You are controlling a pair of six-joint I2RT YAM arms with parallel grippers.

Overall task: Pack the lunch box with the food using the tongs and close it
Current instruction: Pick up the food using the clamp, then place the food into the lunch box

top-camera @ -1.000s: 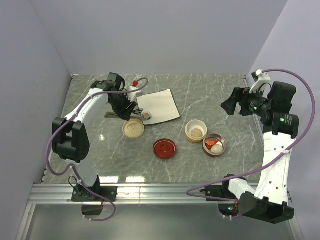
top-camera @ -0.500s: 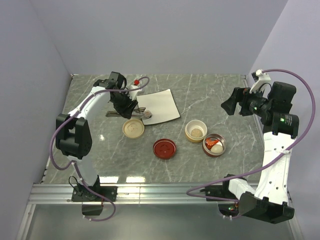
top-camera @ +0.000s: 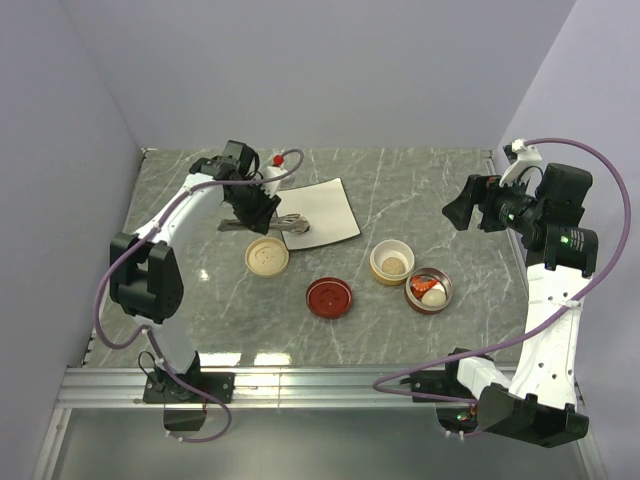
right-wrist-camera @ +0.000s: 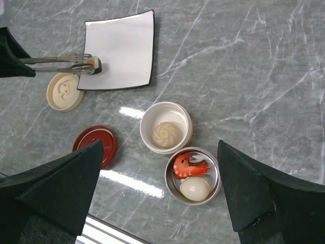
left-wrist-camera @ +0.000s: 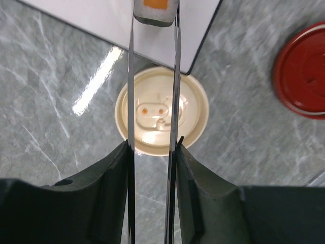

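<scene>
Where pale lavender walls [top-camera: 300,70] close in a grey marbled tabletop [top-camera: 430,180], the left gripper [top-camera: 256,205] clamps slim silver tongs [top-camera: 262,223]. Their tips pinch a dark-wrapped sushi roll [top-camera: 296,229] with an orange centre at the near left corner of the white square plate [top-camera: 325,205], toward the tabletop's far left. Both wrist views show the face on the cream lid [left-wrist-camera: 161,112]. The right gripper [right-wrist-camera: 160,195], jaws wide apart, overlooks the beige ball [right-wrist-camera: 165,133] in a cream bowl [right-wrist-camera: 144,119] and the shrimp [right-wrist-camera: 189,165] and egg [right-wrist-camera: 195,188] in a steel bowl [right-wrist-camera: 167,178].

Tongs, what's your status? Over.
Left gripper shut on tongs, right gripper open. Tips around sushi roll at plate edge. Cream lid close by, not blocking.
</scene>
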